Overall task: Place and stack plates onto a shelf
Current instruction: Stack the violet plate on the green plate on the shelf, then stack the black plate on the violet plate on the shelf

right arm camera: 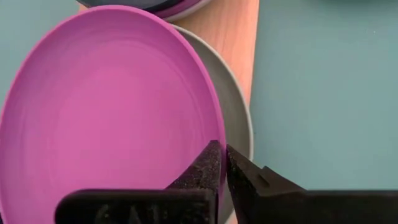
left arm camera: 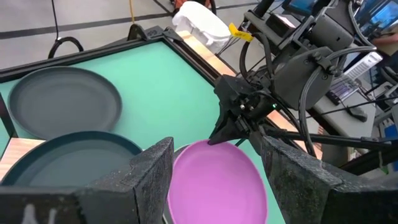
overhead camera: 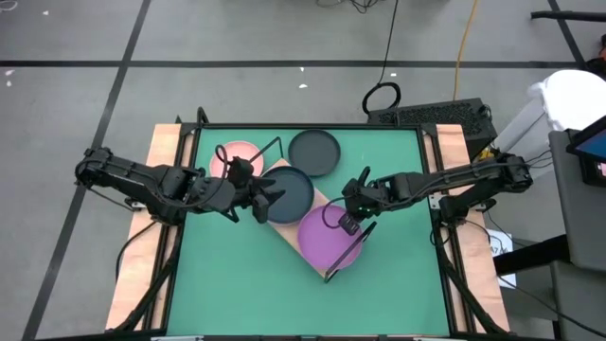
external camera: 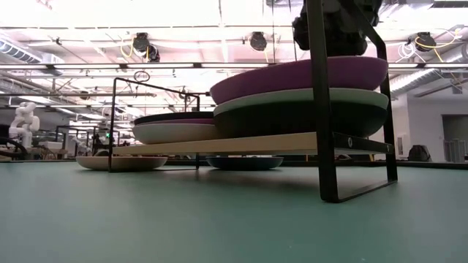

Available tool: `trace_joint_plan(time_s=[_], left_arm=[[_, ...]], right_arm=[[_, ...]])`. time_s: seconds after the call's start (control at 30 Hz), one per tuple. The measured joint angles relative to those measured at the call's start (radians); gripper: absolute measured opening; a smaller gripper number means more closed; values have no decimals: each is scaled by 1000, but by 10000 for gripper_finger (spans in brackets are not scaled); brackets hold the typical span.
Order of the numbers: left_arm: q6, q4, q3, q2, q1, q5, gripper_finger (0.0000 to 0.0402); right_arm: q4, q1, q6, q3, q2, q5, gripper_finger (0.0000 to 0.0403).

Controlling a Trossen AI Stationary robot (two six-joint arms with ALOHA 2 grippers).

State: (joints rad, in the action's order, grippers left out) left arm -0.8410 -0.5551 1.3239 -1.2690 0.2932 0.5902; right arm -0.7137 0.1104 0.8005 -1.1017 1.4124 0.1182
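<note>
The right gripper [right arm camera: 222, 163] is pinched nearly shut on the near rim of the purple plate [right arm camera: 106, 106], one finger above the rim and one below, as the right wrist view shows. That plate lies just ahead of the fingers, tilted on top of a pale grey-green plate [right arm camera: 239, 118], which itself rests on a dark plate [external camera: 307, 117] on the wooden shelf [right arm camera: 227, 28]; in the low view the purple plate's far edge dips lower than the edge at the grip. Judgement: the step in hand is the release of this plate onto its stack at the shelf end nearest the right gripper. To do it well, the rim should be lowered until the plate sits level and concentric on the grey-green plate, the fingers opened only then, and the gripper drawn back along the rim line without snagging the black wire frame [external camera: 319, 109] beside it. Risk: an early release from the tilt could let the plate slide off centre. The left gripper [overhead camera: 266, 194] hangs with fingers spread wide and empty over the second stack, topped by a dark blue-grey plate [overhead camera: 289, 192], at the shelf's other end. Beyond it on the table remain a pink plate [overhead camera: 227, 161] and a dark grey plate [overhead camera: 313, 152], not yet shelved.
</note>
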Motion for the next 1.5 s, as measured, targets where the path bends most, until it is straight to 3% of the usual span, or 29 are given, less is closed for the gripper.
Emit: trace_joint_plan(time_s=[0.4, 0.77, 1.03, 1.23, 1.4, 1.5], left_arm=[[16, -3, 0, 0, 0, -1, 245], [39, -13, 0, 0, -4, -2, 245], [21, -55, 0, 0, -42, -10, 245], [-52, -53, 0, 0, -45, -15, 245], [-69, -55, 0, 0, -45, -14, 245], [-87, -59, 0, 0, -47, -15, 245]], right_arm=[[18, -6, 25, 2, 0, 36, 64], [52, -62, 20, -59, -27, 11, 70], [26, -239, -2, -91, -55, 1, 71], [99, -444, -1, -90, -37, -114, 71], [145, -586, 37, -90, 2, -119, 71], [169, -662, 20, -90, 50, -175, 71]])
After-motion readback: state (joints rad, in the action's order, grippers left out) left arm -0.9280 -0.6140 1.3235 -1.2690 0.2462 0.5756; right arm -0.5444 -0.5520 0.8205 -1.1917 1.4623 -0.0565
